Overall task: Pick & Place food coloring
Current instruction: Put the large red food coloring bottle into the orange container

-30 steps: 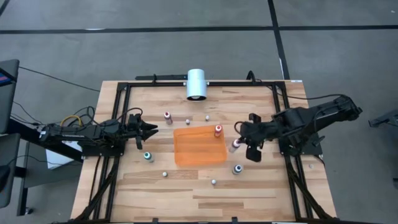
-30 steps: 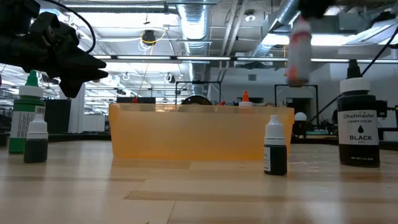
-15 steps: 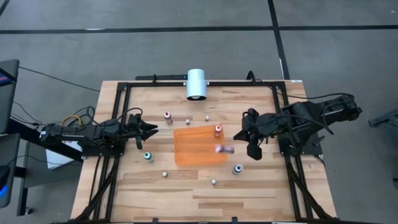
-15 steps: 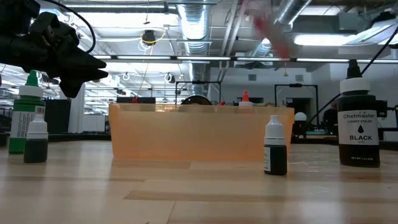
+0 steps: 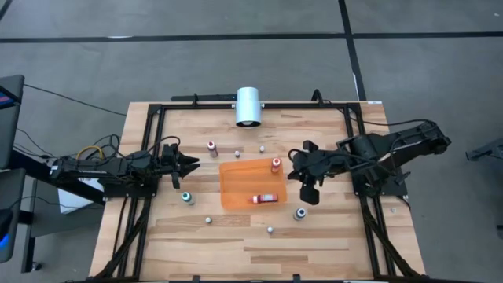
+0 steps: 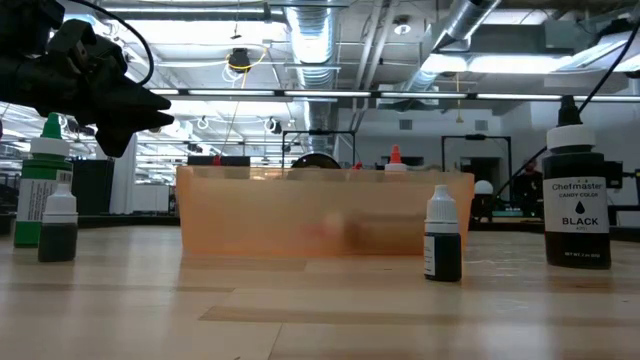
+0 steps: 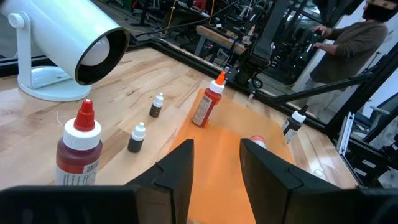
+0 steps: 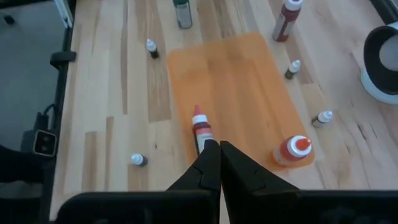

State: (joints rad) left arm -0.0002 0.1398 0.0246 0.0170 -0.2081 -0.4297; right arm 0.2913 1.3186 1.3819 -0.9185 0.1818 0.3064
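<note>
Wooden table underneath, with small bottles dotted around a flat orange tray in the middle. Lying flat in the tray's near part, one red-topped food coloring bottle; standing at its far corner, another with an orange top. Just right of the tray, right gripper pinched shut on nothing; well off to the left, left gripper partly open, holding nothing.

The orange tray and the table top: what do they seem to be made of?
The tray looks like translucent plastic: a bottle lying inside shows dimly through its wall. The table top looks like wood with a matte finish: jointed pale planks with visible grain.
</note>
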